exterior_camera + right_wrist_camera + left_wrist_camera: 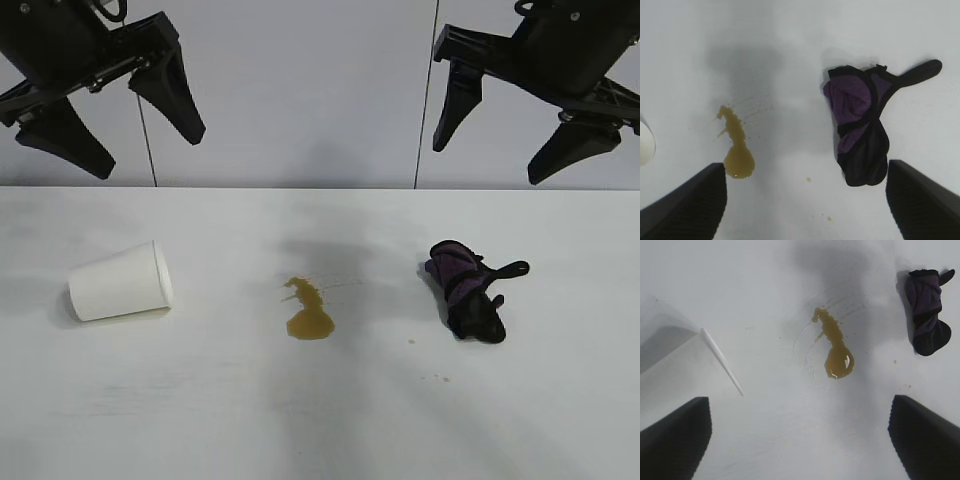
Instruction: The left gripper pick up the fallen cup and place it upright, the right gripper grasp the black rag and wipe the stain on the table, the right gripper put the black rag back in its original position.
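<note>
The cup, judged light and crushable, is seen on its side near the table's left edge, best taken lightly across its wall by the left gripper, held spread overhead.

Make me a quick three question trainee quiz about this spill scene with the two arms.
1. True or false: the white tapered paper cup stands upright.
2. What lies between the cup and the bunched black and purple rag on the white table? A) amber-brown stain B) sponge C) spoon
3. Fill in: both the left claw and the right claw hang ____ above the table.

Key: 1 false; 2 A; 3 open.
</note>
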Controlling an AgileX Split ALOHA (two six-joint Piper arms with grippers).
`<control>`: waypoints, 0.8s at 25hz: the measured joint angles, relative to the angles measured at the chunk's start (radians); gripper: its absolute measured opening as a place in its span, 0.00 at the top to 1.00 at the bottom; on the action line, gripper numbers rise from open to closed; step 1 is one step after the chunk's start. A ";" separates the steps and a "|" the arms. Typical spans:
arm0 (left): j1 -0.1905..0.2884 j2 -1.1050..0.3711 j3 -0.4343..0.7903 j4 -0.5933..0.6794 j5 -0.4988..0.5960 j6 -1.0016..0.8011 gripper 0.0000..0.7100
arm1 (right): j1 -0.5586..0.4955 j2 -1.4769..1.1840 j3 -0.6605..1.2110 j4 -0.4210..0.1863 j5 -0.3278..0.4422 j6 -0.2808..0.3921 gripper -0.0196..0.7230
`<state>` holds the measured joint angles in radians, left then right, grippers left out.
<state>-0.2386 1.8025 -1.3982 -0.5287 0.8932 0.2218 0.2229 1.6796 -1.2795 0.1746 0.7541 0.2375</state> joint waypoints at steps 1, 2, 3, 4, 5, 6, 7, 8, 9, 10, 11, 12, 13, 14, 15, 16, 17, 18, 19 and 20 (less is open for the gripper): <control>0.000 0.000 0.000 -0.003 0.000 0.000 0.02 | 0.000 0.000 0.000 0.000 0.006 0.000 0.16; 0.000 0.000 0.000 -0.003 0.000 0.000 0.02 | 0.000 0.000 0.000 0.000 0.012 0.000 0.16; 0.000 0.000 0.000 -0.003 0.000 0.000 0.02 | 0.000 0.000 0.000 0.000 0.016 0.000 0.16; 0.000 0.000 0.000 -0.003 0.000 0.001 0.02 | 0.000 0.000 0.000 0.000 0.023 0.000 0.16; 0.000 0.000 0.000 -0.001 0.000 0.016 0.02 | 0.000 0.000 0.000 0.000 0.029 -0.001 0.16; 0.000 0.000 -0.001 0.008 0.004 0.059 0.02 | 0.000 0.000 0.000 0.000 0.034 -0.005 0.16; -0.002 0.000 -0.003 0.032 0.020 0.120 0.02 | 0.000 0.000 0.000 0.000 0.036 -0.010 0.16; -0.008 0.000 -0.007 0.062 0.046 0.216 0.02 | 0.000 0.000 0.000 0.000 0.037 -0.016 0.16; -0.020 0.000 -0.007 0.106 0.071 0.329 0.02 | 0.000 0.000 0.000 -0.001 0.038 -0.025 0.16; -0.037 0.000 -0.007 0.156 0.104 0.423 0.02 | 0.000 0.000 0.000 -0.001 0.040 -0.032 0.16; -0.055 0.000 -0.004 0.200 0.127 0.524 0.02 | 0.000 0.000 0.000 -0.001 0.040 -0.038 0.16; -0.078 0.000 0.005 0.249 0.131 0.603 0.02 | 0.000 0.000 0.000 -0.001 0.040 -0.042 0.16; -0.099 0.000 0.016 0.295 0.125 0.657 0.02 | 0.000 0.000 0.000 -0.001 0.041 -0.045 0.16; -0.118 0.000 0.033 0.329 0.105 0.684 0.02 | 0.000 0.000 0.000 -0.001 0.042 -0.048 0.16; -0.130 0.000 0.052 0.347 0.069 0.704 0.02 | 0.000 0.000 0.000 -0.001 0.043 -0.048 0.16; -0.137 0.000 0.073 0.360 0.032 0.715 0.02 | 0.000 0.000 0.000 -0.002 0.044 -0.051 0.16; -0.139 0.000 0.089 0.361 -0.018 0.720 0.02 | 0.000 0.000 0.000 -0.002 0.044 -0.052 0.16; -0.139 0.000 0.107 0.361 -0.069 0.721 0.02 | 0.000 0.000 0.000 -0.002 0.047 -0.053 0.16; -0.139 0.000 0.125 0.359 -0.108 0.723 0.02 | 0.000 0.000 0.000 -0.003 0.047 -0.057 0.16; -0.139 0.000 0.140 0.359 -0.150 0.724 0.02 | 0.000 0.000 0.000 -0.005 0.048 -0.059 0.16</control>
<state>-0.3779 1.8025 -1.2582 -0.1698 0.7431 0.9457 0.2229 1.6796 -1.2795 0.1696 0.8018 0.1780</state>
